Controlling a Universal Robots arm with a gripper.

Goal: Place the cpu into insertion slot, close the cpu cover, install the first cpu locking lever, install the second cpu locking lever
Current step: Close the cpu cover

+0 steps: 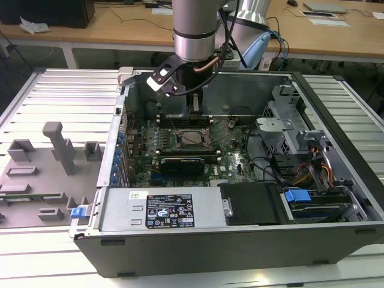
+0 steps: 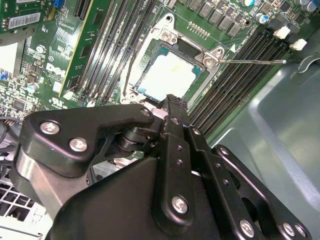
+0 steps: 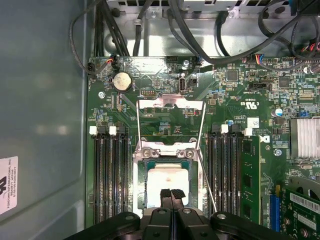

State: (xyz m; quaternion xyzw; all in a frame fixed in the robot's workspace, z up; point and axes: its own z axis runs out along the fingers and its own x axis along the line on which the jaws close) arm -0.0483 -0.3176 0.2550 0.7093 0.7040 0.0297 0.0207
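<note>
The cpu [image 3: 167, 181] lies flat in the insertion slot [image 3: 138, 175] on the green motherboard, its silver top facing up. It also shows as the cpu [image 2: 169, 76] in the second wrist view and as the cpu [image 1: 193, 138] in the exterior view. The cpu cover [image 3: 170, 104] stands open, swung up on its hinge at the socket's far edge. A thin wire locking lever [image 3: 207, 186] sticks out loose beside the socket, and the same lever [image 2: 250, 62] reaches over the memory slots. My gripper [image 3: 172, 194] hangs just above the cpu, shut with nothing between its fingers [image 2: 172, 107].
Long black memory slots [image 3: 107, 175] flank the socket on both sides. A black expansion card [image 1: 183, 163] lies in front of it. The case wall [image 3: 45, 100] is close on one side. Cables [image 3: 200, 45] and a drive cage [image 1: 282, 129] crowd the exterior view's right.
</note>
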